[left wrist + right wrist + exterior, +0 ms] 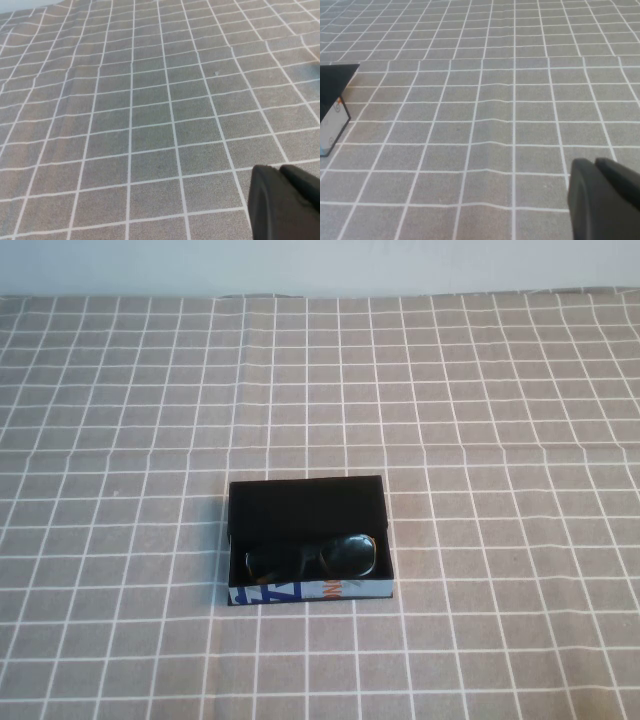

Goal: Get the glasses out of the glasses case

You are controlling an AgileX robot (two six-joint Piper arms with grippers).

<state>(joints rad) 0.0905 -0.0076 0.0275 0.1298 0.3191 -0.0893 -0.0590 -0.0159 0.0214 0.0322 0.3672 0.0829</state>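
Observation:
The glasses case [305, 504] is an open black box lying on the checked cloth just left of the table's middle, its printed white, blue and orange edge facing me. The black glasses [322, 556] lie folded inside it against that front edge. A corner of the case shows in the right wrist view [332, 102]. Neither arm shows in the high view. My left gripper [280, 172] hangs over bare cloth, its two fingers pressed together and holding nothing. My right gripper [595, 165] is over bare cloth to the right of the case, fingers also together and holding nothing.
A grey cloth with a white grid [500, 390] covers the whole table, with slight creases across it. A pale wall runs along the table's far edge [320, 292].

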